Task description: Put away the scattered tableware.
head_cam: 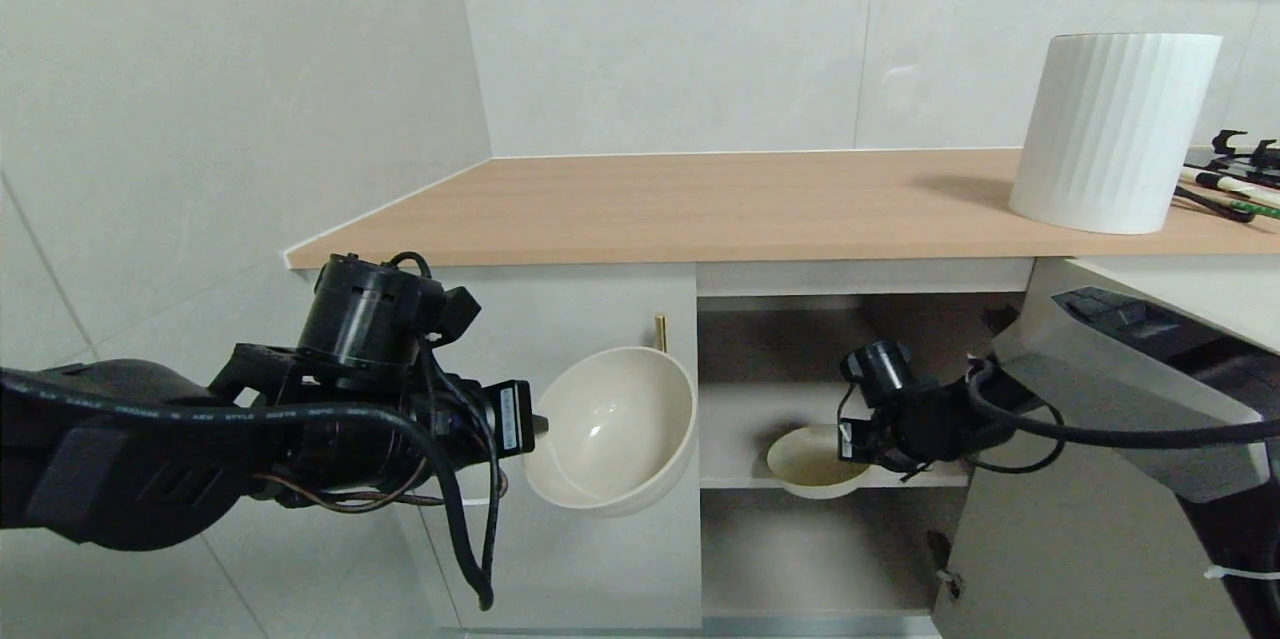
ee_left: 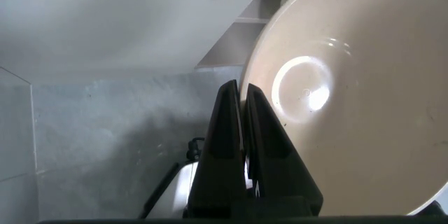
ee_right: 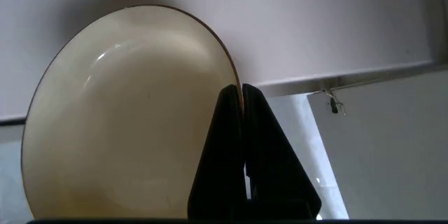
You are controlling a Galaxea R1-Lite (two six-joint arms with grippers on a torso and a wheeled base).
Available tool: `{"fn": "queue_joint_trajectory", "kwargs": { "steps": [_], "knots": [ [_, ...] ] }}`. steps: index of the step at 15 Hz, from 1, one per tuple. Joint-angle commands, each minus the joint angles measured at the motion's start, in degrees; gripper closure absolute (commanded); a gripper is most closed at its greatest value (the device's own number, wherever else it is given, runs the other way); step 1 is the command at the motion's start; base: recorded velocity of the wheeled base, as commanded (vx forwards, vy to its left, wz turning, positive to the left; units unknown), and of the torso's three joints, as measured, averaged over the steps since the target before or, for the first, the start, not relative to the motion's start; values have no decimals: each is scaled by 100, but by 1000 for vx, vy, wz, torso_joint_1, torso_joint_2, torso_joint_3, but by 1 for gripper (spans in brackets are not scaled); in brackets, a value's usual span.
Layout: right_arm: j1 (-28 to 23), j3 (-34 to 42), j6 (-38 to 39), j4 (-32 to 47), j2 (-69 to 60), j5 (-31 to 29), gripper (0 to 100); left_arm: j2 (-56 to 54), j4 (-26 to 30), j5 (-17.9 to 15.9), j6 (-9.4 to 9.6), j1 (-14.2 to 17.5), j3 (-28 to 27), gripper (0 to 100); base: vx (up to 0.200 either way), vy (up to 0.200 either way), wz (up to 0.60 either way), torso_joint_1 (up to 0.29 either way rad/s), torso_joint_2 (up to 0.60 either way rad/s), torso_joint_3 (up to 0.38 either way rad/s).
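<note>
The tabletop point(head_cam: 700, 209) runs across the far side. The open cabinet point(head_cam: 600, 309) is beneath it, and a white ribbed container point(head_cam: 1115, 129) stands on its right end.

The cream bowl point(head_cam: 612, 429) point(ee_left: 350, 91) hangs tipped on its side in front of the cabinet's closed left door, with the left jaws clamped on its rim. The smaller bowl is at the near edge of the cabinet's shelf point(head_cam: 735, 419), with the right jaws pinched on its rim. I cannot tell whether it already rests on the shelf.

Both pieces look stiff, glossy and fairly light. They are probably slippery under a thin rim pinch, and liable to swing or chip if knocked against the door or the shelf edge. The rim looks like the only practical hold, and a deep bite over the lip would likely be the safest.
</note>
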Motion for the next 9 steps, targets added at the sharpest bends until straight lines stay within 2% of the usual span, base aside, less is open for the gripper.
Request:
{"fn": "queue_joint_trajectory", "kwargs": {
  "steps": [1, 5, 9],
  "knots": [
    [-23, -636, -5, 287, 466, -139, 100, 0, 5, 0, -3, -4, -5, 100, 0, 0, 0, 0, 0, 0],
    [-85, -1674, -5, 858, 985, -412, 100, 0, -4, 0, -3, -4, -5, 100, 0, 0, 0, 0, 0, 0],
    [-234, -2043, -14, 902, 1204, -544, 100, 27, -4, 0, -3, -4, -14, 100, 0, 0, 0, 0, 0, 0]
  ]
}}
